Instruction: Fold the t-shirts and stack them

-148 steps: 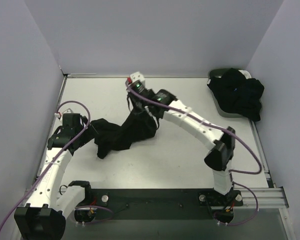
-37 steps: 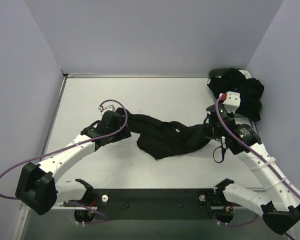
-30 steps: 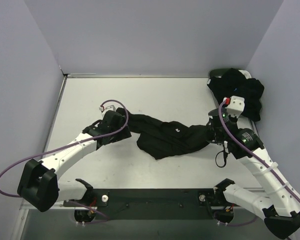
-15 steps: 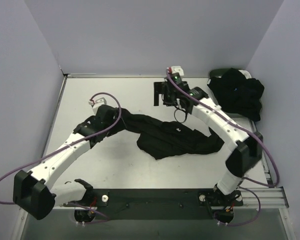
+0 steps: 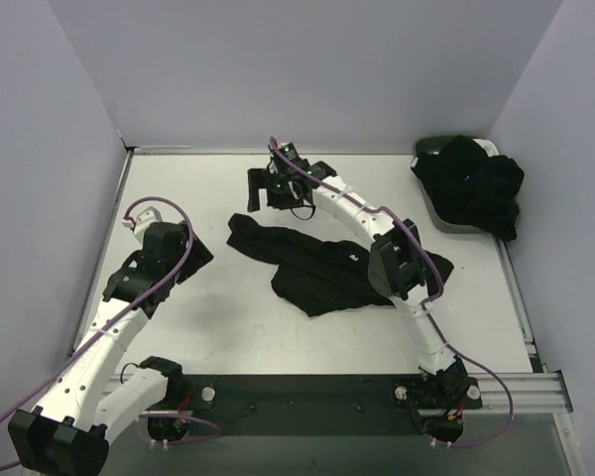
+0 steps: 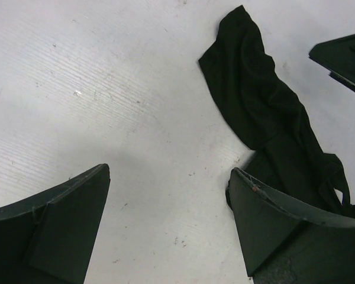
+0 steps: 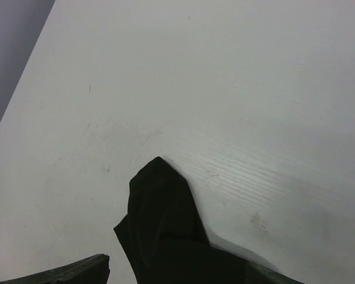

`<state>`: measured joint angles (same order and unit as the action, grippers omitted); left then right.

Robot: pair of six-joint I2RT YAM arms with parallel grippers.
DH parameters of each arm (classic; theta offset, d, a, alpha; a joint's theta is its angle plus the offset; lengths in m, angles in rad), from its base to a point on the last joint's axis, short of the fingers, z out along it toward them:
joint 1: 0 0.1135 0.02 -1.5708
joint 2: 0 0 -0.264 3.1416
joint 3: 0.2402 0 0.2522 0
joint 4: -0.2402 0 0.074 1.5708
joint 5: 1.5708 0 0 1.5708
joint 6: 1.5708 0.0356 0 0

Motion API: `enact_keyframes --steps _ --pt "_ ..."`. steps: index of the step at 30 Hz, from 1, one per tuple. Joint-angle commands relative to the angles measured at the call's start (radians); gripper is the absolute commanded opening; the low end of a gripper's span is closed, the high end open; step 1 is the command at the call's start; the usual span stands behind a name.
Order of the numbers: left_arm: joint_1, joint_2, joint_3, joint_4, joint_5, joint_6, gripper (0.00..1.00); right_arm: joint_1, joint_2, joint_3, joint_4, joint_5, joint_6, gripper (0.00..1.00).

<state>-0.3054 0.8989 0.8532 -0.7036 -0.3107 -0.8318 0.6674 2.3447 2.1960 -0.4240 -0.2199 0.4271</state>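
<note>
A black t-shirt (image 5: 322,266) lies crumpled and stretched out across the middle of the table, a small white mark on it. Its pointed left end (image 6: 248,100) shows in the left wrist view and again in the right wrist view (image 7: 163,219). My left gripper (image 5: 191,255) stands open just left of that end, apart from the cloth, with bare table between its fingers (image 6: 65,228). My right gripper (image 5: 264,191) hangs open over the far side of the same end, holding nothing; its fingertips (image 7: 77,275) frame the cloth's tip. More black t-shirts (image 5: 473,188) are heaped at the back right.
The heap rests in a dark oval basket (image 5: 428,149) in the back right corner, next to the right wall. A bit of white cloth (image 5: 487,147) peeks out behind the heap. Walls close in the left, far and right sides.
My right gripper opened, let go of the shirt's right end and swung across to the shirt's far left end. My left arm drew back to the left, off the cloth.
</note>
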Motion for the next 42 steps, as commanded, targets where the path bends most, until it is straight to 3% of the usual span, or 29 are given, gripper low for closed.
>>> enact_keyframes --steps 1,12,15,18,19,21,22,24,31,38,42 --pt "0.012 -0.029 -0.013 0.004 0.024 0.002 0.91 0.035 0.065 0.107 -0.01 -0.113 0.044 0.96" --pt "0.019 -0.028 -0.055 0.03 0.068 0.002 0.91 0.069 0.205 0.154 0.07 -0.159 0.116 0.92" --pt "0.017 -0.035 -0.059 0.03 0.068 0.006 0.91 0.078 0.228 0.154 0.082 -0.157 0.127 0.86" --pt "0.02 -0.041 -0.063 0.024 0.067 0.01 0.91 0.083 0.238 0.153 0.088 -0.151 0.134 0.67" --pt "0.02 -0.043 -0.065 0.021 0.067 0.01 0.92 0.083 0.24 0.153 0.088 -0.136 0.137 0.5" --pt "0.02 -0.049 -0.068 0.021 0.067 0.011 0.92 0.086 0.243 0.148 0.088 -0.125 0.139 0.32" --pt "0.022 -0.054 -0.069 0.019 0.068 0.011 0.91 0.086 0.243 0.145 0.087 -0.116 0.14 0.17" --pt "0.022 -0.058 -0.077 0.018 0.065 0.011 0.92 0.084 0.235 0.133 0.083 -0.107 0.136 0.02" --pt "0.025 -0.063 -0.091 0.018 0.061 0.016 0.91 0.107 0.105 0.061 0.071 -0.01 0.04 0.0" --pt "0.025 -0.069 -0.117 0.055 0.091 0.005 0.91 0.178 -0.267 0.051 0.004 0.164 -0.131 0.0" --pt "0.02 -0.063 -0.144 0.117 0.136 -0.009 0.91 0.212 -0.52 -0.062 0.001 0.321 -0.171 0.0"
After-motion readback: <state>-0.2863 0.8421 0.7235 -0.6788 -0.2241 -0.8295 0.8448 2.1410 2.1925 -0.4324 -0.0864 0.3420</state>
